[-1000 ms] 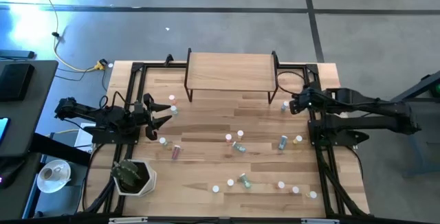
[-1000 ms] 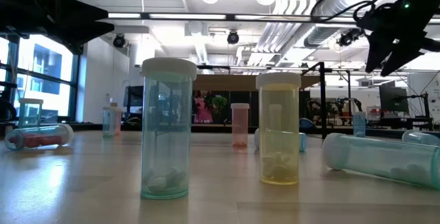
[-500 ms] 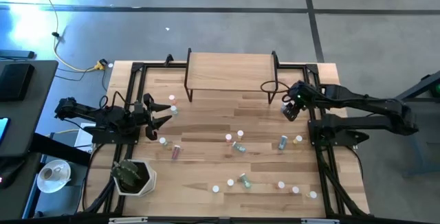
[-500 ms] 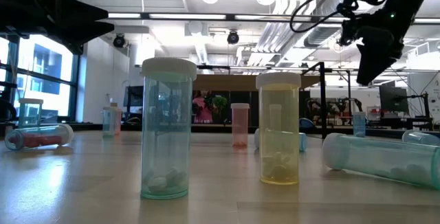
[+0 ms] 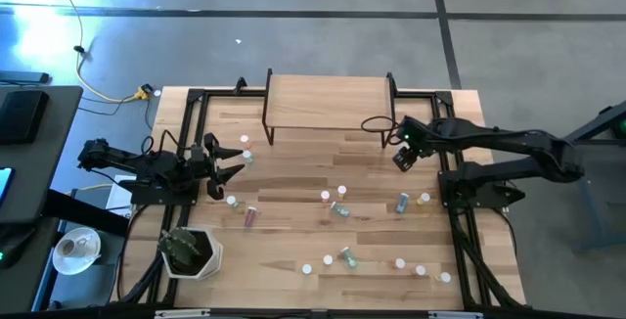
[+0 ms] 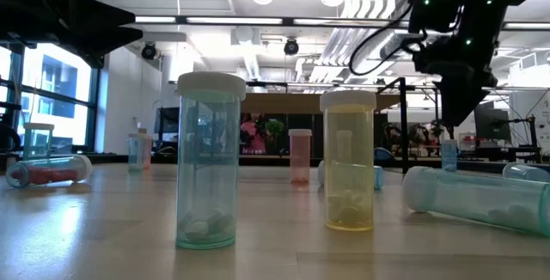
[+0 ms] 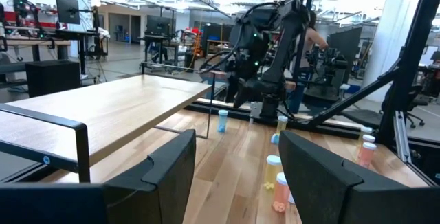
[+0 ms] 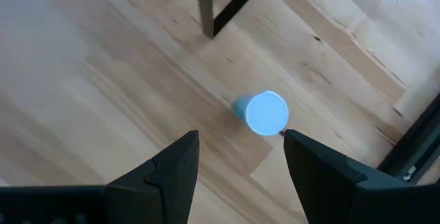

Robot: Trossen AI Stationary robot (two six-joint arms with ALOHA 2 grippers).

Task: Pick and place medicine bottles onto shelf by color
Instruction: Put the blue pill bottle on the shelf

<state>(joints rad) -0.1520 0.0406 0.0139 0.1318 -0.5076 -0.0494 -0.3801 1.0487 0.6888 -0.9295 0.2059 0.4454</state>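
The right gripper (image 5: 402, 158) is being lowered with jaws wide and empty above an upright blue bottle (image 8: 262, 112), which is standing on the table (image 5: 293, 250) near the shelf (image 5: 326, 101) leg. The left gripper (image 5: 227, 163) is being kept parted, empty, at the table's left edge. Other bottles are lying scattered mid-table.

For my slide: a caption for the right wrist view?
Open right gripper descends above an upright blue bottle near a shelf leg.
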